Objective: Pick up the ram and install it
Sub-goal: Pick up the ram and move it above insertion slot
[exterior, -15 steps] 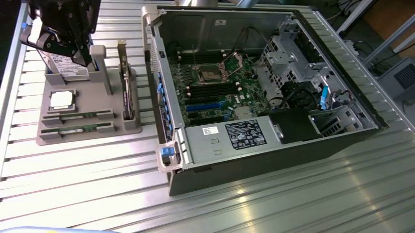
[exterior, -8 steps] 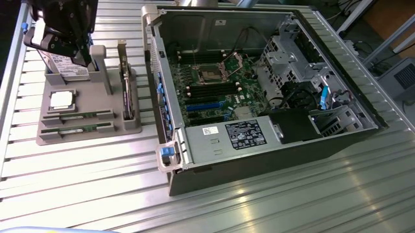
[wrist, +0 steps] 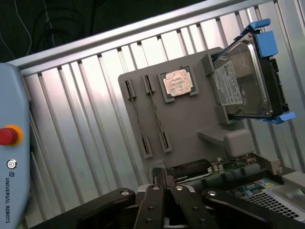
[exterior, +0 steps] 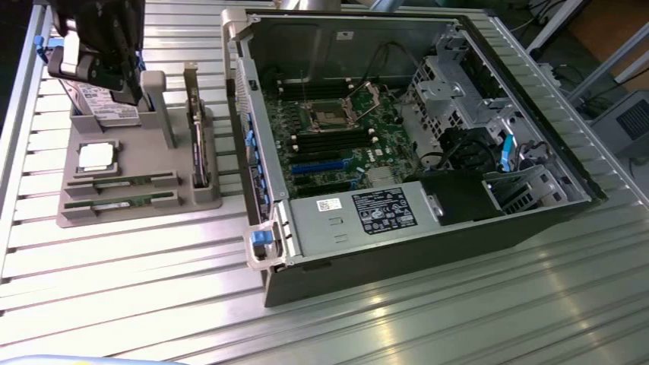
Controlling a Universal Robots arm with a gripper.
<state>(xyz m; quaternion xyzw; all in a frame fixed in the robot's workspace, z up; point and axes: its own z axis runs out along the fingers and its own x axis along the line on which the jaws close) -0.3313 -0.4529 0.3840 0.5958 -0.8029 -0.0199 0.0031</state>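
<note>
Two ram sticks [exterior: 118,183] [exterior: 120,203], long, thin and green, lie in slots at the near end of a grey holder [exterior: 137,217]. In the wrist view they run edge-on as narrow strips [wrist: 136,119] [wrist: 157,114]. My gripper [wrist: 165,180] hangs well above the holder with its black fingers [wrist: 155,191] pressed together and nothing between them. In the exterior view the gripper [exterior: 126,90] is the dark shape at the top left, over the holder's far end. The open computer case [exterior: 258,152] lies to the exterior view's right of the holder, with its green motherboard [exterior: 350,148] exposed.
The holder also carries a silver processor chip [wrist: 177,82], a hard drive [wrist: 243,81] in a blue bracket and an upright dark expansion card [exterior: 197,129]. A teach pendant [wrist: 9,143] with a red button lies at the slatted table's edge. A power supply [exterior: 355,213] fills the case's near end.
</note>
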